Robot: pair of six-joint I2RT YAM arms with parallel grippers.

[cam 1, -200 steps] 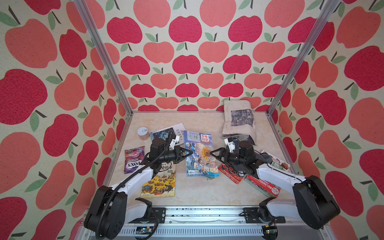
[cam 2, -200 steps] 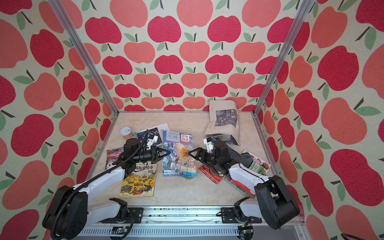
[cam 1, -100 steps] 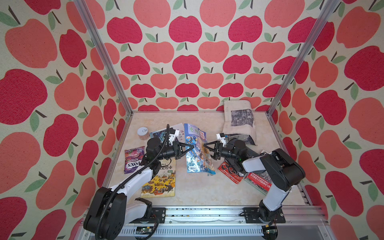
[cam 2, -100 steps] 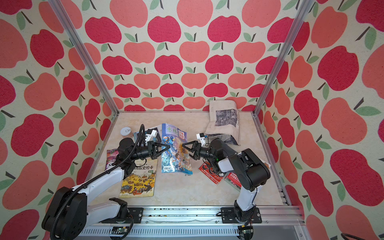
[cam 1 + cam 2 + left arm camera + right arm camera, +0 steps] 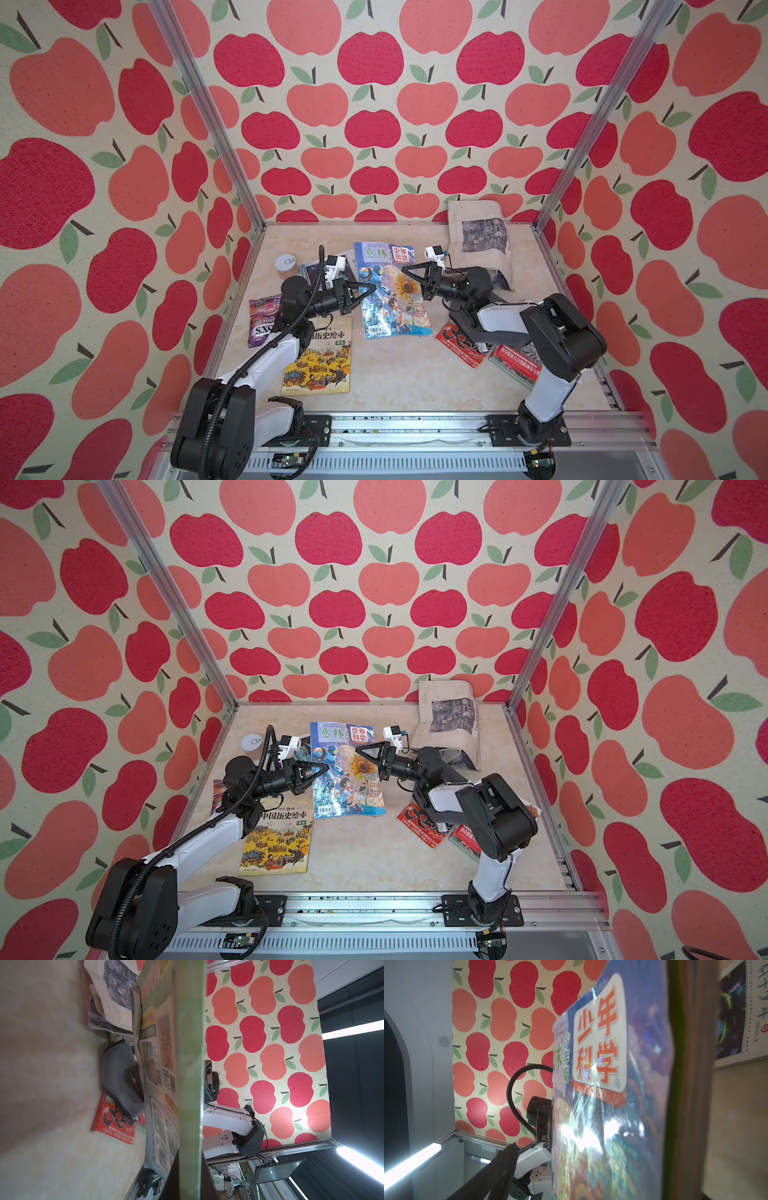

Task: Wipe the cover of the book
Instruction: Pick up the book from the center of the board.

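While the left gripper (image 5: 368, 292) pinches the left edge of the science magazine (image 5: 388, 266), held up clear of the table (image 5: 395, 374), the right gripper (image 5: 413, 282) gapes wide and empty at its right edge. Judgement: hold pinch firm; right should close on the magazine's right edge.

Soft bright light is filling both top views, making faint shadows. In the right wrist view, glare is shining off the book (image 5: 593, 1132), and its near edge is blurring.

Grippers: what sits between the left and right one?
The blue science magazine, seen in both top views: left gripper shut on one edge, right gripper open at the other.
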